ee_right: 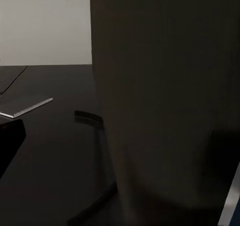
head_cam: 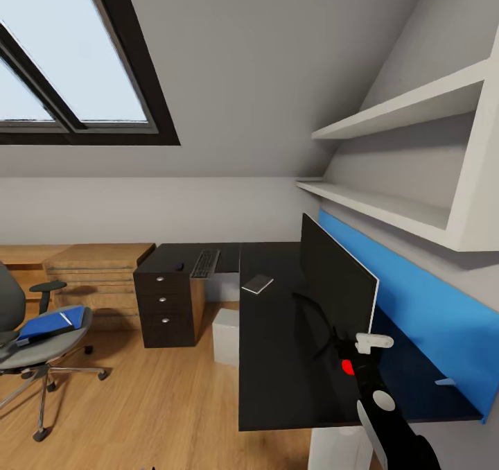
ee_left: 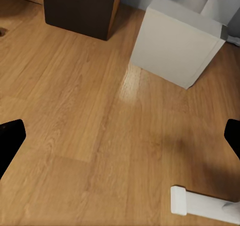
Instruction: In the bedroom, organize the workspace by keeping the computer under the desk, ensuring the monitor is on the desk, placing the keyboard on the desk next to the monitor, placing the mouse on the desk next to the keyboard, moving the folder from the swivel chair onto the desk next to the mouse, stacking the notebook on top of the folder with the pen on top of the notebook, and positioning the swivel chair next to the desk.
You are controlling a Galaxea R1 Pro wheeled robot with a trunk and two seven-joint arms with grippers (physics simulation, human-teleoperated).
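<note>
Table (head_cam: 277,331): long black L-shape with three knobbed drawers at its far left end; it carries most of the task's things.
Monitor (head_cam: 337,276): wide black screen upright on the table's near wing, edge-on to the head camera, red dot low at its near corner; its round foot arcs over the dark top in the right wrist view.
Swivel chair (head_cam: 21,317): grey, on a chrome star base, well apart from the table at the room's left.
Computer (head_cam: 226,335): light grey tower on the wood floor, tucked under the table beside the drawers.
Folder (head_cam: 52,323): bright blue, lying on the chair seat, a small pale item on top of it.
Keyboard (head_cam: 206,263): on the far wing, well apart from the monitor.
Notebook (head_cam: 257,283): dark with pale edges, flat on the table between keyboard and monitor.
Mouse (head_cam: 179,267): tiny dark lump just left of the keyboard.
Right claw (head_cam: 369,345): close beside the monitor's near lower corner; I cannot tell its fingers' spread.
Left claw (ee_left: 120,141): fingers spread, nothing between them, hanging over bare floor near the computer.
Step in hand: probably settling the monitor's place.
Next move: likely bringing the keyboard beside the monitor, then the mouse, before fetching the folder.
</note>
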